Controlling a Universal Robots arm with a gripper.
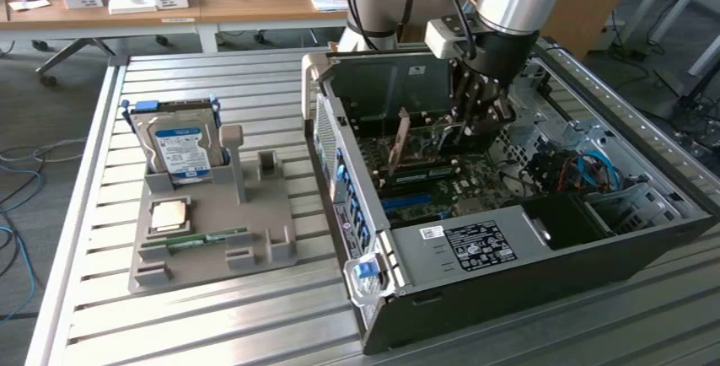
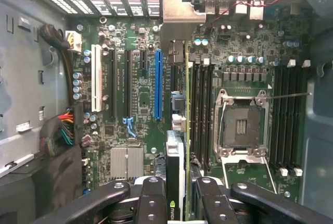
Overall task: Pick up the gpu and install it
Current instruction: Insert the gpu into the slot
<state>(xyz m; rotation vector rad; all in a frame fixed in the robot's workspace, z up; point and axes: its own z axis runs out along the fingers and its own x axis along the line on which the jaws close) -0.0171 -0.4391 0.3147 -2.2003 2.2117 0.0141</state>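
Observation:
The gpu (image 2: 176,153) stands on edge between my fingers (image 2: 152,199), its silver bracket (image 2: 176,18) toward the vented wall of the case. My gripper (image 2: 179,185) is shut on the gpu, which sits just beside the long blue slot (image 2: 157,86) on the motherboard. In the exterior view my gripper (image 1: 478,123) reaches down into the open computer case (image 1: 507,294), with the tan-brown gpu (image 1: 397,142) upright over the board. Whether its lower edge sits in a slot is hidden.
Memory slots and the open CPU socket (image 2: 242,125) lie close to the card. Cable bundles (image 1: 579,172) crowd the case's far side. On the slatted table, a grey holder (image 1: 265,252) carries a hard drive (image 1: 180,148), a chip (image 1: 169,214) and a green memory stick (image 1: 208,238).

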